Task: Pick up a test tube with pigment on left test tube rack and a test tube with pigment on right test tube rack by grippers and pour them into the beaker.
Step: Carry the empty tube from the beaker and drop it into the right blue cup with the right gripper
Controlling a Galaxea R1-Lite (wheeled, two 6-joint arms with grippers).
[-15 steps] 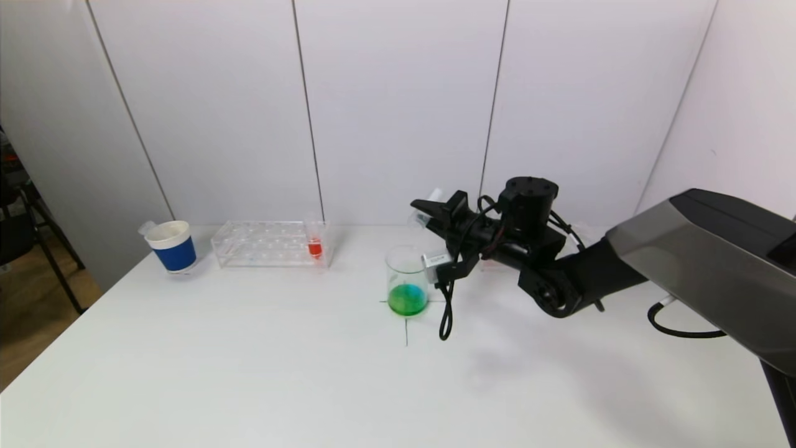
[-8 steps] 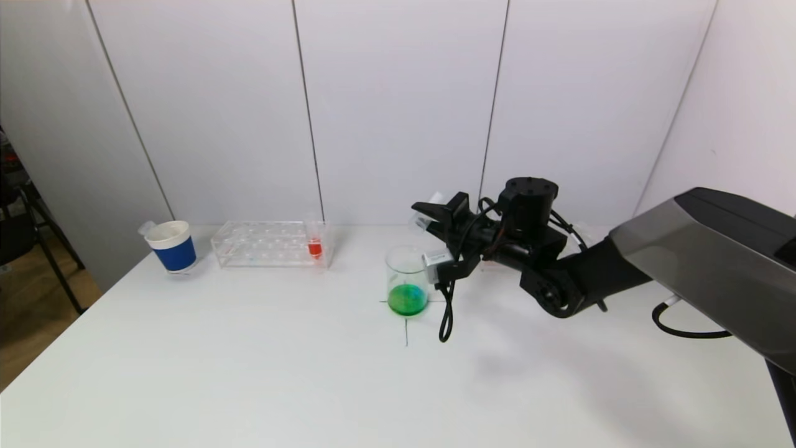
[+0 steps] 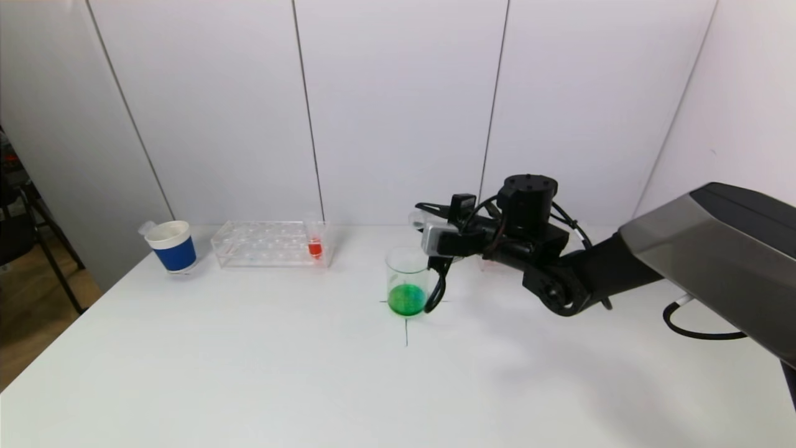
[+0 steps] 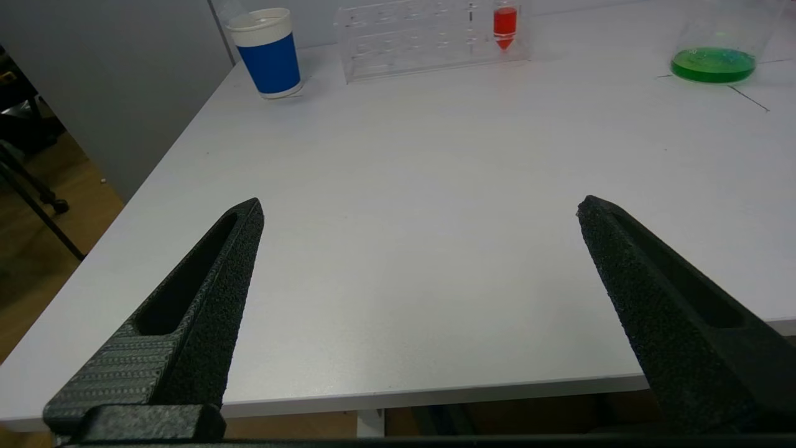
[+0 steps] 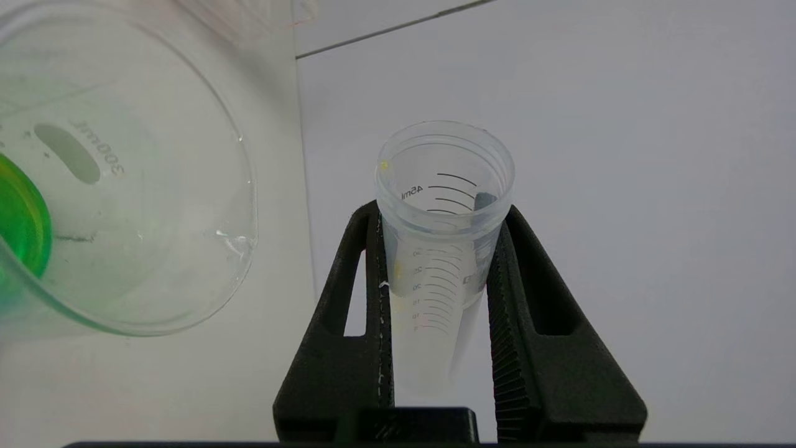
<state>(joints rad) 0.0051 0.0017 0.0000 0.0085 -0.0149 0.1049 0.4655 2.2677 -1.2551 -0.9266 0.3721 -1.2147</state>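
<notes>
My right gripper [image 3: 429, 214] [image 5: 440, 213] is shut on a clear, empty graduated test tube [image 5: 444, 249] [image 3: 417, 219], held just behind and above the rim of the glass beaker [image 3: 407, 280] [image 5: 124, 186]. Green liquid lies in the bottom of the beaker. The tube's open mouth sits beside the beaker's rim in the right wrist view. The left test tube rack [image 3: 270, 244] [image 4: 423, 37], of clear plastic, holds one tube of red pigment [image 3: 315, 246] [image 4: 505, 25]. The right rack is hidden behind my right arm. My left gripper [image 4: 420, 208] hangs open and empty at the table's near edge.
A blue-and-white cup [image 3: 173, 246] [image 4: 268, 53] stands at the far left with a clear tube leaning in it. A black cable [image 3: 696, 330] loops from my right arm. The white table [image 3: 249, 373] ends at a wall behind the racks.
My right wrist has rolled, swinging its camera block from below the fingers up beside them. The tube stays gripped behind the beaker. The left gripper has not changed.
</notes>
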